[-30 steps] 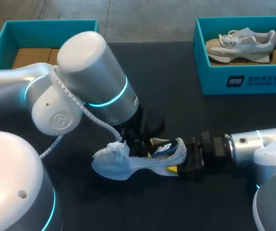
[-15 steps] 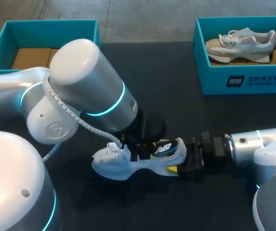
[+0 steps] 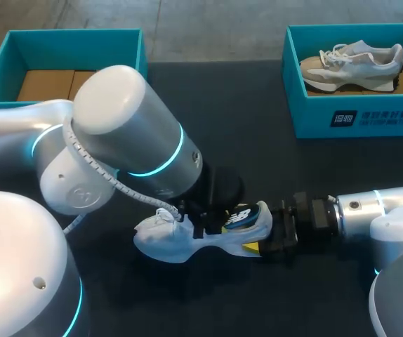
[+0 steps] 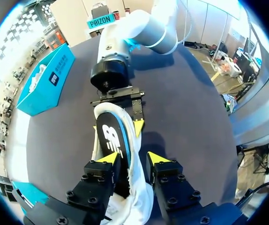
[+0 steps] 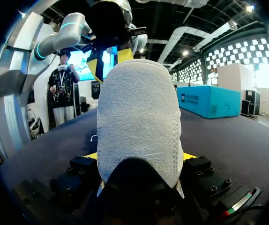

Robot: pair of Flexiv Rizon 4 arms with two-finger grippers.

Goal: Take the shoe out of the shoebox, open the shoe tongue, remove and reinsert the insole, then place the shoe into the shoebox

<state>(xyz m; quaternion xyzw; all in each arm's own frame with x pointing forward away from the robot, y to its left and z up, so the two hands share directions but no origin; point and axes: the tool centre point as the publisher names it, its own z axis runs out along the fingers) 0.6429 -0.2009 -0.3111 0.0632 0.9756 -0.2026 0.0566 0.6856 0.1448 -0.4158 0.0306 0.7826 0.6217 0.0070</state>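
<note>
Near the tabletop's middle, the right hand clamps the heel, likely the firmest hold on the light, soft-sided shoe; whether the left hand at its collar grips is impossible to tell.

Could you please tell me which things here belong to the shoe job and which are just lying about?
In the job: white shoe, its heel in the right tool; dark insole; left tool; probably the empty shoebox.
Lying about: other shoebox, grey shoe inside.
</note>
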